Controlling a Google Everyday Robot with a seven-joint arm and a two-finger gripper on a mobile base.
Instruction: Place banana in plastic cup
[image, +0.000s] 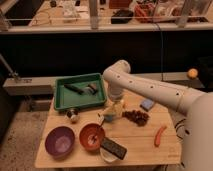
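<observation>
My gripper (114, 109) hangs straight down from the white arm over the middle of the wooden table (145, 145). A pale-yellow shape, the banana (118, 106), shows right at the gripper's tip. The small light-blue plastic cup (106, 117) stands directly under and slightly left of the gripper, partly hidden by it. I cannot tell whether the banana is inside the cup or just above it.
A green tray (62, 102) with dark items lies at the back left. A purple bowl (60, 141), a red-orange bowl (92, 136) and a black flat object (114, 148) sit in front. Dark grapes (135, 116), a blue block (147, 104) and an orange-red sausage (160, 135) lie to the right.
</observation>
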